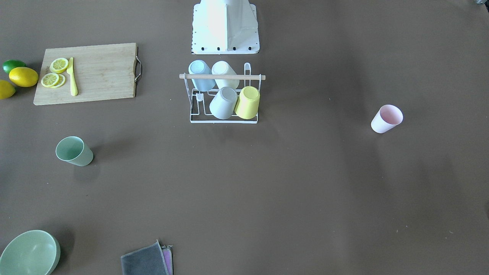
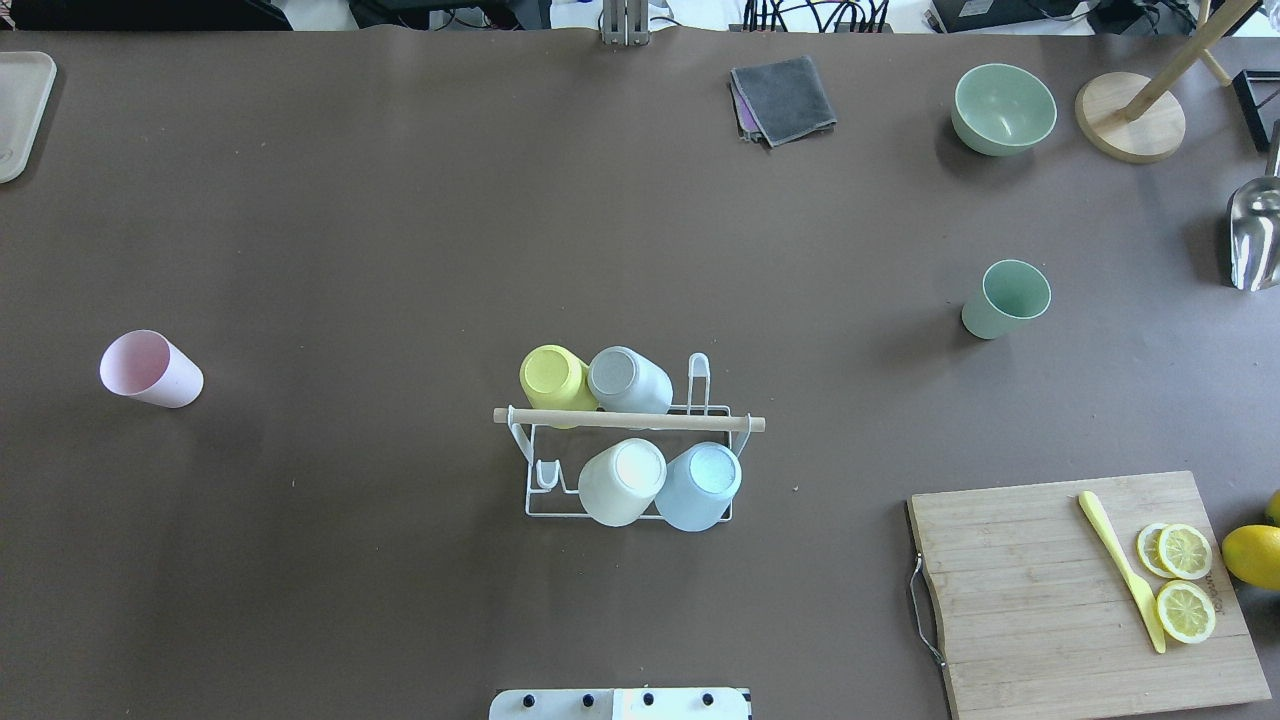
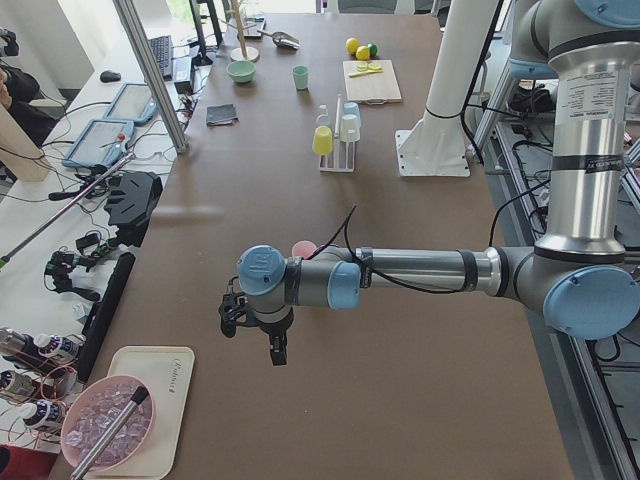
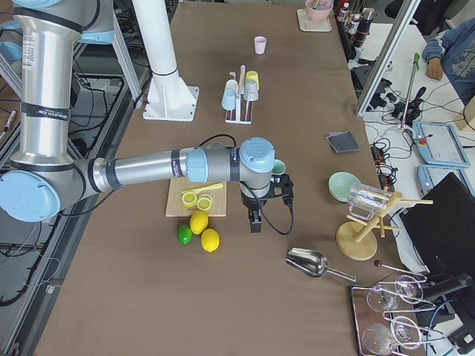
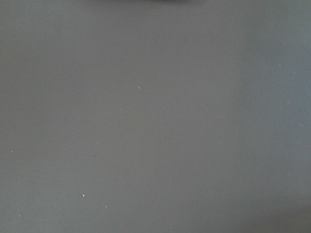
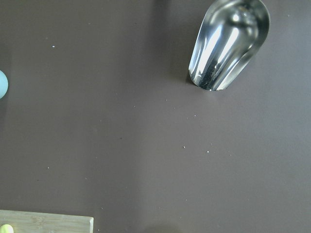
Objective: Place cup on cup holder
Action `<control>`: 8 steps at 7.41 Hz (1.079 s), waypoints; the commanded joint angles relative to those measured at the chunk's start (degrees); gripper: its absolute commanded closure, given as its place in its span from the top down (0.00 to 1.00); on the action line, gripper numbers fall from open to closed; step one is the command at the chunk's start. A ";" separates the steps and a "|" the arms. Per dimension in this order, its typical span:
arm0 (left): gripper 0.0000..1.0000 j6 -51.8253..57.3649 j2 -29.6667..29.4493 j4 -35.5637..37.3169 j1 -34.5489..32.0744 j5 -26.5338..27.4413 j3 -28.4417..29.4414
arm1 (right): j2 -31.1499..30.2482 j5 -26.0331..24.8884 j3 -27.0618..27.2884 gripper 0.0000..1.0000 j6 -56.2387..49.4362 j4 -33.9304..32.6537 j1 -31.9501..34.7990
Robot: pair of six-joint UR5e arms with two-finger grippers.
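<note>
Overhead exterior view shows the brown bench (image 2: pixel 400 250). At its right near corner, a wooden cutting board (image 2: pixel 1030 600) bears lemon slices (image 2: pixel 1185 551) and a yellow knife (image 2: pixel 1120 566). The cup holder (image 2: pixel 630 421), a white wire rack with a light wooden rod on top, stands at the middle near the robot. On its prongs four cups sit upside down and tilted: yellow cup (image 2: pixel 556 378), grey cup (image 2: pixel 630 380), cream cup (image 2: pixel 620 482), blue cup (image 2: pixel 700 486). A green bowl (image 2: pixel 1003 108) is at the far right. The pink cup (image 2: pixel 150 368) stands mouth-up far left of the holder, and the green cup (image 2: pixel 1005 298) mouth-up to its right, both well apart from it. The left end effector (image 3: pixel 253 340) and right end effector (image 4: pixel 269 206) hang over the bench. I cannot tell whether they are open, but they hold nothing.
</note>
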 commanded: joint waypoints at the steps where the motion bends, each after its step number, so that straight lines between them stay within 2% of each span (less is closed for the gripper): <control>1: 0.98 -0.04 -0.02 0.00 0.00 0.07 0.01 | 0.02 -0.51 2.33 1.00 -0.06 0.01 -4.07; 2: 0.98 -0.04 -0.02 -0.09 0.00 0.07 0.01 | 1.58 -0.68 3.03 1.00 -0.06 0.01 -8.00; 5: 0.98 -0.04 -0.10 -0.09 0.26 0.16 0.37 | 5.02 -0.77 6.36 1.00 -0.06 -1.91 -11.80; 7: 0.98 -0.04 -1.16 0.18 0.44 0.94 0.89 | 13.07 -1.47 7.08 1.00 -0.06 -15.91 -13.22; 8: 0.98 -0.04 -1.68 0.26 0.44 1.82 0.72 | 15.98 -3.74 7.17 1.00 -0.06 -20.07 -13.31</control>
